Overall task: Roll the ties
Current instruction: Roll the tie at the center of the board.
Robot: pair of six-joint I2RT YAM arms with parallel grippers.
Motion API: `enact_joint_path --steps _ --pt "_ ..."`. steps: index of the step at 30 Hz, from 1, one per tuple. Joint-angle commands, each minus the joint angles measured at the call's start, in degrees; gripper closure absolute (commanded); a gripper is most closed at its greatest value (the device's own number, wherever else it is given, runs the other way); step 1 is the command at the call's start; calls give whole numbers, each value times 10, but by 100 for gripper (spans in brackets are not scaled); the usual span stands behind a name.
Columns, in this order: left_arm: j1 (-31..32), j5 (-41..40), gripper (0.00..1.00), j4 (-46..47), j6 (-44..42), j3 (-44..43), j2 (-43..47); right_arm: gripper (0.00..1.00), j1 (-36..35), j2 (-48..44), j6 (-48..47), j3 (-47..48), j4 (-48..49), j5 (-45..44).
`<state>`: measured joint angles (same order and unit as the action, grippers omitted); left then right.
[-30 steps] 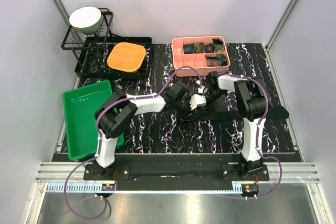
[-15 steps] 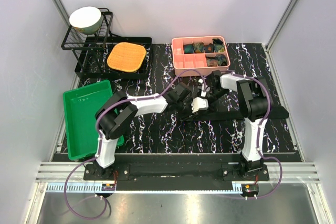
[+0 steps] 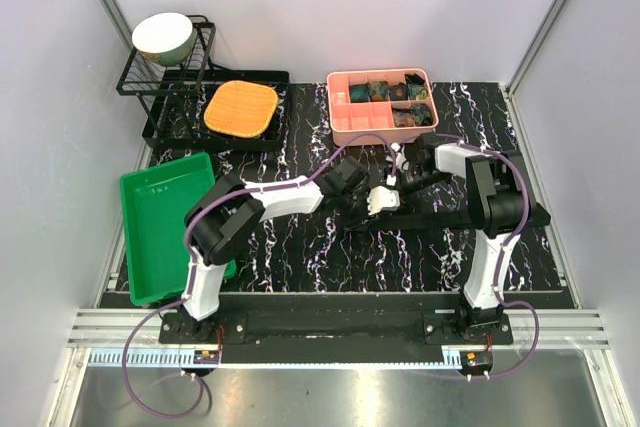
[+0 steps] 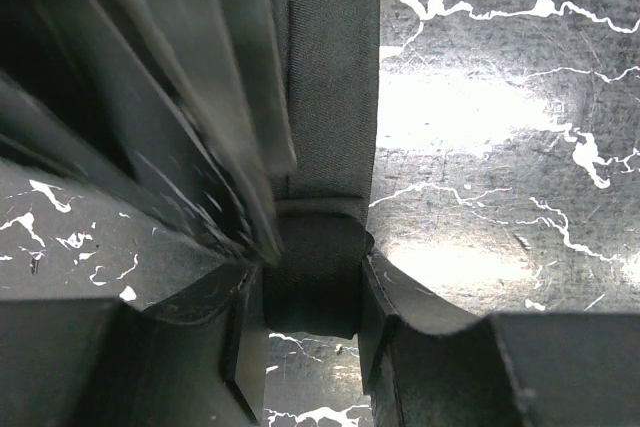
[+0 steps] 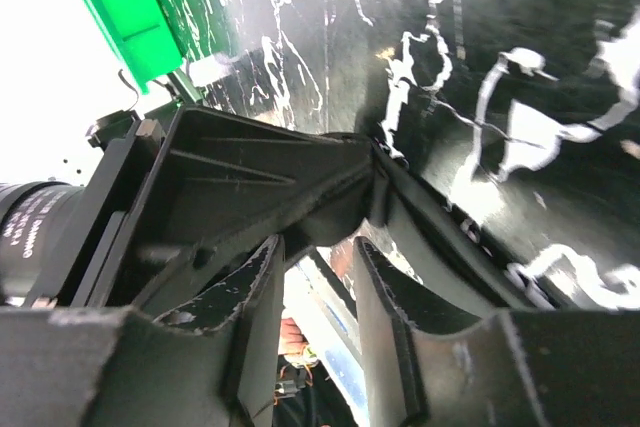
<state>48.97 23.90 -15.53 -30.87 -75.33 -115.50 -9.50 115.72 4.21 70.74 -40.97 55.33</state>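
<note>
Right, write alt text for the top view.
The left gripper and right gripper meet mid-table at one end of a black tie lying across the marbled table. A pink box sits behind, a green tray at left.

we count one laid-out tie, one pink box, one green tray, one bowl, one orange pad.

no legible text, no readable labels, brands, numbers or signs in any view except the white lettering at the left edge of the right wrist view

table — black marble | on it: green tray, pink box, black rack, tie laid flat
</note>
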Motion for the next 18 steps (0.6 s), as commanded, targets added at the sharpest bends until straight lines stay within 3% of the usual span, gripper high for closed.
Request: enact_joint_path --steps 1,12,15,18 --pt "-2 -49 85 -82 -9 14 -42 62 -20 -9 26 -16 57 25" --pt "-2 -42 85 -82 -1 8 -52 64 -36 1 45 -46 120 21" --pt "-3 -41 85 -82 -1 11 -51 68 -35 2 69 -62 153 38" --pt "-2 -42 85 -80 -1 17 -50 82 -36 7 77 -67 165 38"
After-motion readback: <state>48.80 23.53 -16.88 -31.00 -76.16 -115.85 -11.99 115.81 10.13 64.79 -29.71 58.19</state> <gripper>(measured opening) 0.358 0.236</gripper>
